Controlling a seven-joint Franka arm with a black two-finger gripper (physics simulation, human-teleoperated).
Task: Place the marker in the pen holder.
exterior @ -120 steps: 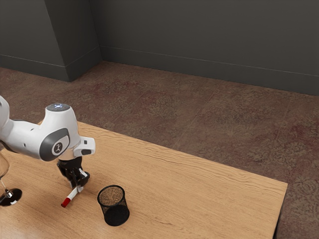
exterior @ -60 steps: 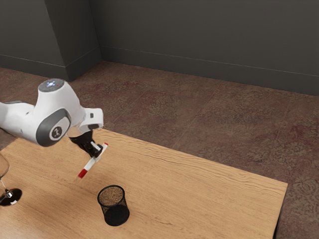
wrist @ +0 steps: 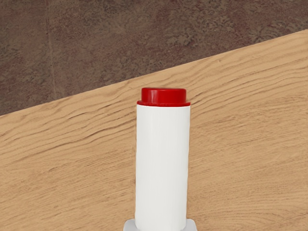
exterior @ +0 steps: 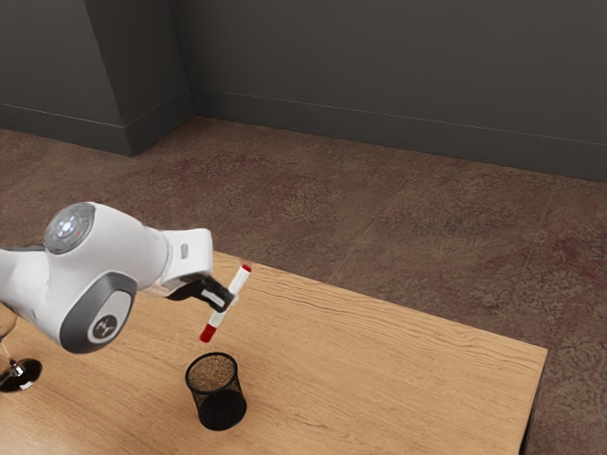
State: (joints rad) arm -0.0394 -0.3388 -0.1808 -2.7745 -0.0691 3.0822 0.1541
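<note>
Marker [exterior: 217, 318] is found clamped between the fingers of the gripper [exterior: 229, 301], aloft near the pen holder [exterior: 222, 409]. Long axis is noted as tilted, longer red end [exterior: 207, 334] lowermost; that end should be centred over the opening before release.

From high above the table [exterior: 379, 360], looking down across it to floor [exterior: 379, 218] and wall [exterior: 379, 57] in the exterior view; in the wrist view, close above it, facing the marker [exterior: 217, 319]. Sharing table, marker and floor.
</note>
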